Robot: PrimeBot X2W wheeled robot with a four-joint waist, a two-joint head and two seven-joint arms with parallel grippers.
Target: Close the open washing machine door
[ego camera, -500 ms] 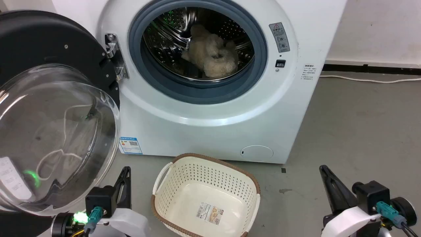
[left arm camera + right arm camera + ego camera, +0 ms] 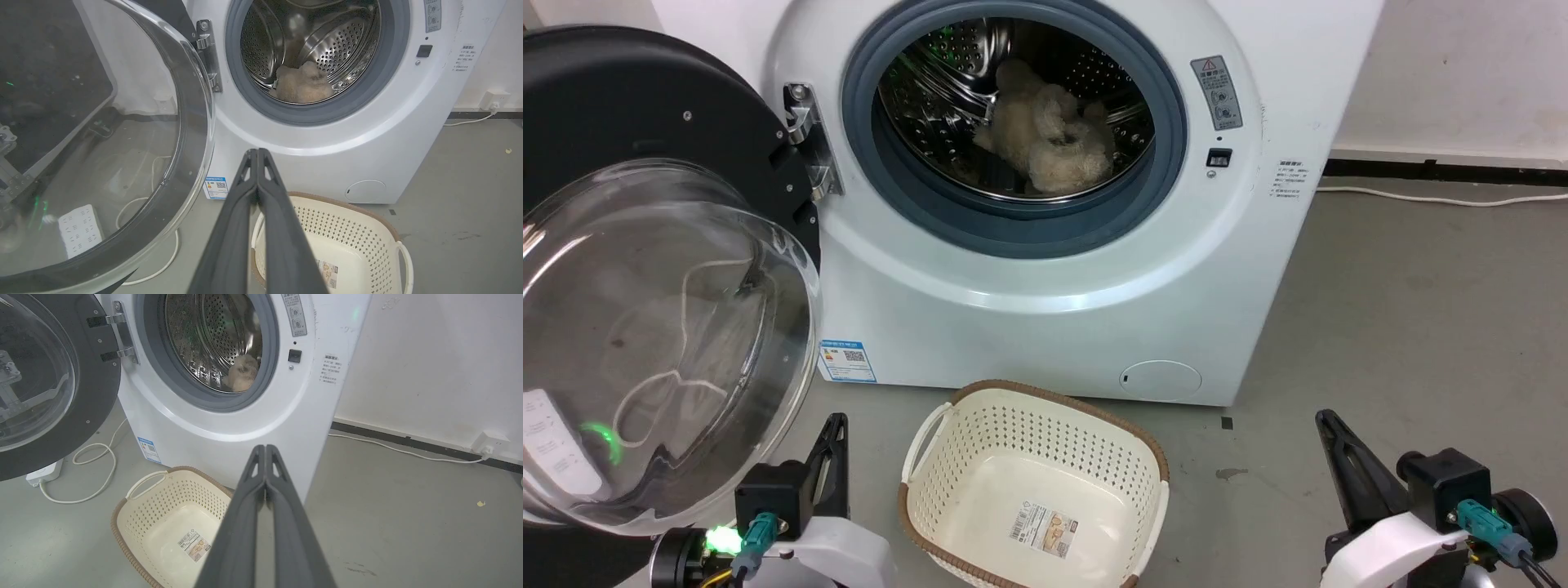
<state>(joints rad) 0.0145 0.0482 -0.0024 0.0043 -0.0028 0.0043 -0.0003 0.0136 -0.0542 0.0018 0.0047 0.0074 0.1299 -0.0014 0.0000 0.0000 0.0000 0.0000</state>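
Black-rimmed bulging glass washing machine door (image 2: 662, 286)

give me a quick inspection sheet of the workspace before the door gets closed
surface: grey floor, a few small marks.
job's things: washing machine door swung wide open on its hinge, apart from both grippers; washing machine with a beige fluffy item in the drum.
clutter: cream basket on the floor before the machine, label on its bottom.
grippers: left gripper shut, holding nothing; right gripper shut, holding nothing.
cables: white cable looped on the floor by a power strip; second white cable along the wall to a socket.
surroundings: white wall with dark skirting.
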